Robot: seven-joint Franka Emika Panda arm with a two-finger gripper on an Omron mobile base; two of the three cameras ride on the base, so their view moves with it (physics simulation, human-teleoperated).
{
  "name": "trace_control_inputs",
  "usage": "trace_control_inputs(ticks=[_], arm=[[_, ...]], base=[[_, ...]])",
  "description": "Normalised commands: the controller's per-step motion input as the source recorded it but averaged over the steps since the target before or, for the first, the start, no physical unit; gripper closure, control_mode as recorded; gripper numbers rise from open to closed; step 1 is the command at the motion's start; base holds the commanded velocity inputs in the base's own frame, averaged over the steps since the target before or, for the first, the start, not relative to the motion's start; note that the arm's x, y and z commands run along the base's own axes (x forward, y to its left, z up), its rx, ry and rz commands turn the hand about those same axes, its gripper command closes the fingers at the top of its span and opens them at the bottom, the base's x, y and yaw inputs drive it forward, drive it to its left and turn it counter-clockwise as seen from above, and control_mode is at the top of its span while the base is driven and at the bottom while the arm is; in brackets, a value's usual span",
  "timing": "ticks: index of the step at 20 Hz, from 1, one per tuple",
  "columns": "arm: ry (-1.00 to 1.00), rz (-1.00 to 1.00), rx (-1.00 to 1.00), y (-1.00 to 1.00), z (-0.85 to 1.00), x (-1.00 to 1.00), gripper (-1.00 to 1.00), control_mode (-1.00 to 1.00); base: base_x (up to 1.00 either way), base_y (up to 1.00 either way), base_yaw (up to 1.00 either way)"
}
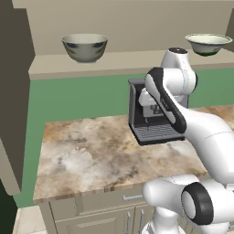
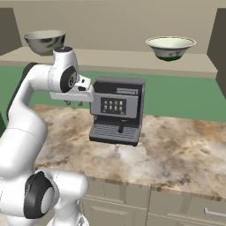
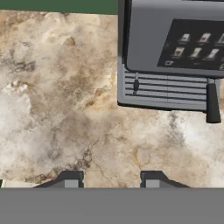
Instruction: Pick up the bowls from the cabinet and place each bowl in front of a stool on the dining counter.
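Your fingers (image 3: 112, 179) stand apart with nothing between them, pointing down at the marbled surface (image 3: 65, 109) of the wall counter, just in front of the coffee machine (image 3: 175, 57). In the right base view the hand (image 2: 73, 102) hangs above that surface, just left of the machine (image 2: 117, 110) and below the cabinet shelf (image 2: 114, 62).

You have not yet picked up either bowl, so the task looks barely begun. Both bowls sit upright on the beige shelf of the cabinet (image 1: 119, 61), well apart from each other: the left bowl (image 1: 85, 47) towards the shelf's left end, the right bowl (image 1: 208, 44) towards its right end, above and behind the arm's upper joint. In the right base view the left bowl (image 2: 44, 41) stands just above and behind the arm's wrist joint, and the right bowl (image 2: 171, 47) lies further right, beyond the machine.

Relative to your fingers, both bowls are higher and further back, with the shelf's front edge between. The left bowl appears the nearer of the two. Neither is touched.

Still to do, by this reckoning: raise the hand to shelf height, take one bowl, carry it to the dining counter and set it before a stool, then repeat with the second. The dining counter and stools lie outside these frames, so you will probably need to drive the base.
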Motion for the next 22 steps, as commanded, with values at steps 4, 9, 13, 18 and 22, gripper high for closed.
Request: trace_control_inputs(ticks=[4,9,13,18,22], arm=[[0.00,0.00,0.00,0.00,0.00,-0.05,-1.00,-1.00],[0.00,0.00,-0.12,0.10,0.00,-0.07,-1.00,-1.00],[0.00,0.03,-0.17,0.22,0.04,0.00,-1.00,-1.00],[-0.07,0.13,-0.18,0.44,0.26,0.00,-1.00,-1.00],[-0.23,0.31,-0.24,0.31,0.17,0.00,-1.00,-1.00]], base=[[0.00,0.00,0.00],[0.00,0.00,0.00],[0.00,0.00,0.00],[0.00,0.00,0.00],[0.00,0.00,0.00]])
